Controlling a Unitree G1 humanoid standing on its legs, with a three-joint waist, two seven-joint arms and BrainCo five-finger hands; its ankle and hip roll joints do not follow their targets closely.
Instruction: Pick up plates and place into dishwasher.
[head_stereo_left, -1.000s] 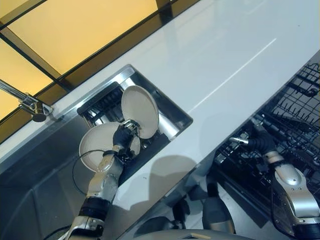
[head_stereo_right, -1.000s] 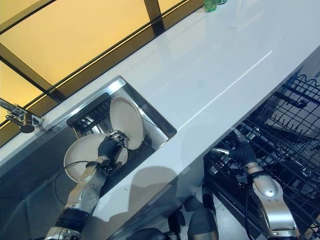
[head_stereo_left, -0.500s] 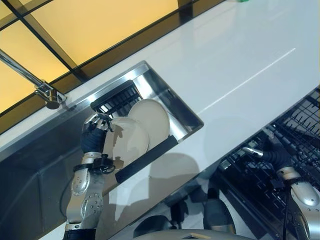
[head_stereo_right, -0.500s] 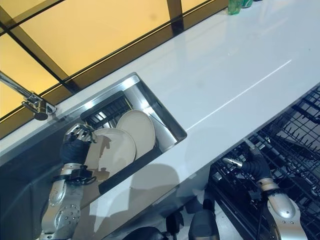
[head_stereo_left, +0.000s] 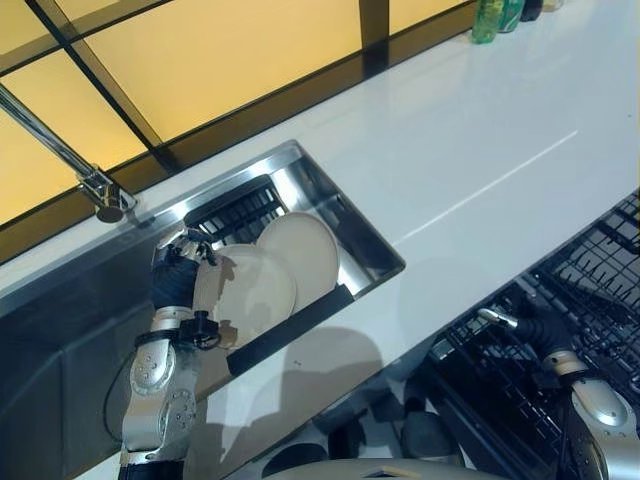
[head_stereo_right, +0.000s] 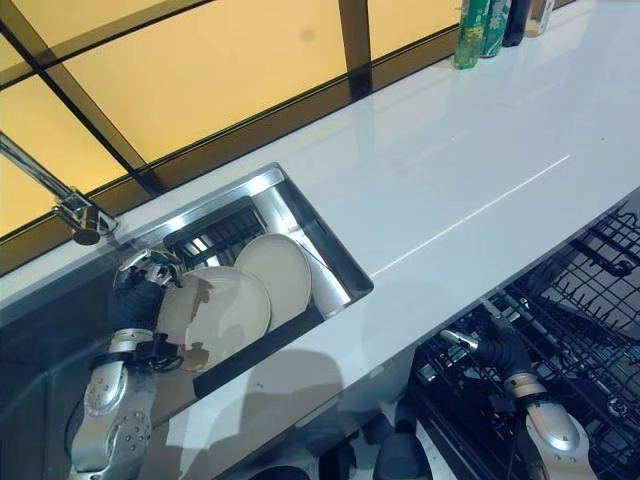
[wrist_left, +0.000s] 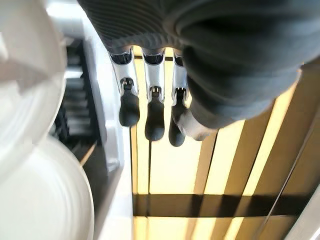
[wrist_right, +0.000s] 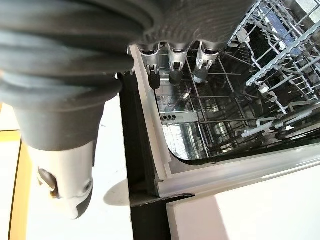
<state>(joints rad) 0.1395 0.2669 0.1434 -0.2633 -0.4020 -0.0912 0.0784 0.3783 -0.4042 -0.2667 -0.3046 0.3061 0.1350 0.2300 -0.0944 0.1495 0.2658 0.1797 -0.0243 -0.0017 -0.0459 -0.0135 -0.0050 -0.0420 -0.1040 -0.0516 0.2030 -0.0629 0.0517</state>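
1. At the far left a faucet reaches over the steel sink, which is set into the white surface.
2. Our left hand is raised inside the sink, just beside the rim of the nearer plate. In the left wrist view its fingers are nearly closed, with the thumb close by, and they hold nothing.
3. Two pale plates lean in the sink, on or against a dark rack. The nearer plate overlaps the farther plate. We cannot tell if the left hand already touches the rim of the nearer plate.
4. We judge that the step in hand is the pick-up of the first plate; no plate is in the dishwasher yet.
5. The next move, as we think, needs the thumb and the fingers to close on the rim of the nearer plate. Then the plate must be lifted free of the farther one without knocking it.
6. To the right, the surface is bare up to some bottles at its far edge.
7. At the lower right our right hand rests by the open dishwasher rack. Its fingers look relaxed and empty, and they point into the wire basket.
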